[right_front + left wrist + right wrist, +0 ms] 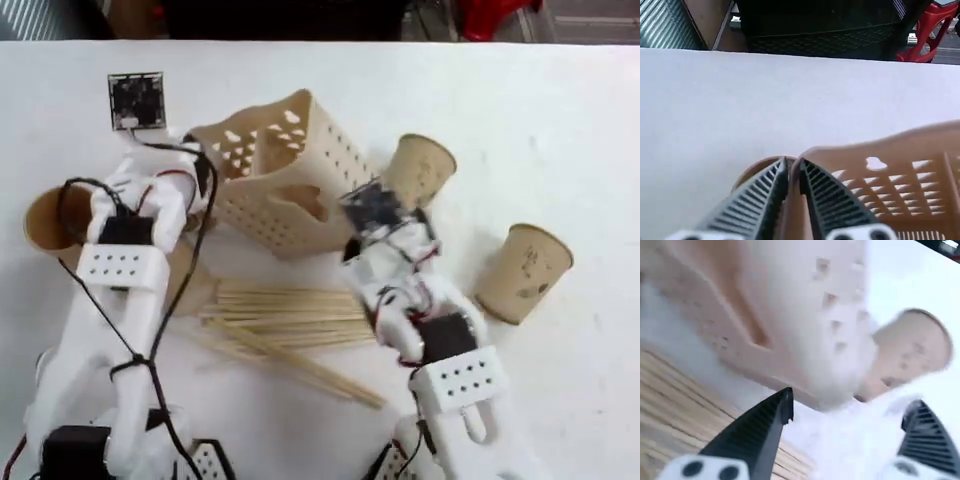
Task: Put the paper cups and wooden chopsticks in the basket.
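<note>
On the white desk (560, 120) the basket (285, 185) sits tilted rather than flat. The wooden chopsticks (290, 322) lie in a loose heap just in front of it, between the two arms. The left cup (45, 222) lies on its side, partly behind the left arm. The middle cup (422, 168) lies near the basket's right wall, and the right cup (525, 272) sits well apart from it. A small black board (137, 100) with a cable is mounted at the left arm's wrist.

The left arm stretches to the basket's left corner. The right arm leans in at the basket's right side, crossing the end of the chopstick heap.

In the high view the left arm covers its own jaws. Its wrist view shows the left pincer (793, 167) clenched on a thin tan wall, the corner of the basket's rim. The right wrist view shows the right pincer (850, 412) released, jaws wide apart, facing the basket wall and the middle cup.
</note>
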Action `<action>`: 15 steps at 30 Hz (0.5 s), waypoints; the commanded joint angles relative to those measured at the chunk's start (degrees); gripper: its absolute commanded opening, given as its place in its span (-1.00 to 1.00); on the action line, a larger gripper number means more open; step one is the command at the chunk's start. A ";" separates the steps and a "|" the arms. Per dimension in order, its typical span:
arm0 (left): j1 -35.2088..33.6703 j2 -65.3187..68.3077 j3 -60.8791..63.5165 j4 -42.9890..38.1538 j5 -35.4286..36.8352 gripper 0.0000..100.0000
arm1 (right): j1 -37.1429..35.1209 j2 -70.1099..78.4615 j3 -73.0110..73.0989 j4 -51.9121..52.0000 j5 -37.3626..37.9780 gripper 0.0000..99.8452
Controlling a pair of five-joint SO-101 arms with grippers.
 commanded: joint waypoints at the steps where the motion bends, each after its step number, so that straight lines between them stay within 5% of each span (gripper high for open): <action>1: -0.22 0.22 -0.88 -1.23 -2.46 -0.88 | 7.60 -4.88 -4.57 4.62 1.41 -0.47; 8: -3.12 0.40 -6.68 3.08 -6.15 -0.88 | 16.92 -7.52 -4.40 10.42 5.36 -0.54; 15: 2.95 0.48 -7.82 3.25 -11.25 -0.88 | 21.76 -7.52 -4.57 12.35 5.71 -0.52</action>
